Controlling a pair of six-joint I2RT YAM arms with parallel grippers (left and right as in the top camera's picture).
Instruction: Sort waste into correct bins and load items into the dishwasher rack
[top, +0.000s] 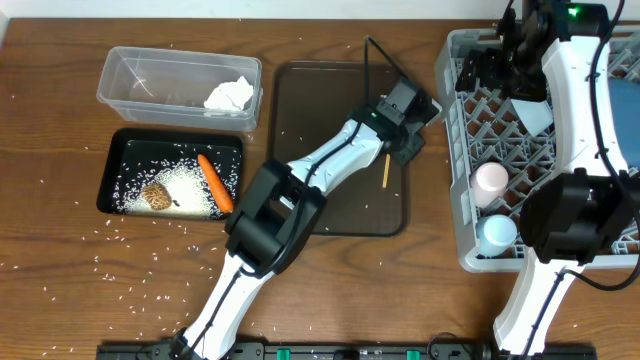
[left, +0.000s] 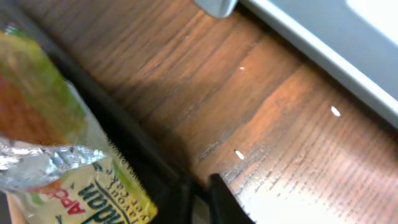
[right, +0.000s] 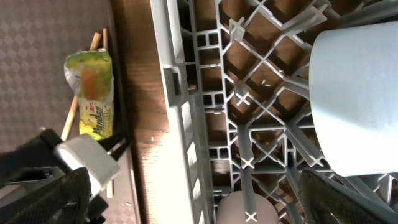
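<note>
The yellow-green foil wrapper (left: 56, 143) (right: 93, 93) lies just inside the right rim of the brown tray, over the wooden chopsticks (right: 78, 106) (top: 385, 170). My left gripper (left: 200, 190) (top: 408, 128) is right beside the wrapper's corner and is shut; nothing shows between its fingers. My right gripper (right: 196, 199) (top: 512, 55) hangs open over the dishwasher rack (top: 455, 150) (right: 180, 112). The rack holds a pink cup (top: 490, 180) (right: 245, 211), a light-blue cup (top: 497, 233), a small light-blue bowl (right: 354, 93) and a large blue bowl (top: 625, 115). The clear tub (top: 130, 75) holds the tissue (top: 230, 95). Rice, carrot (top: 215, 182) and brown lump (top: 155, 195) sit in the black tray (top: 118, 150).
The brown serving tray (top: 320, 130) lies between the bins and the rack, with the left arm stretched across it. Loose rice grains (top: 120, 265) are scattered on the wooden table in front of the black tray. A narrow strip of table separates tray and rack.
</note>
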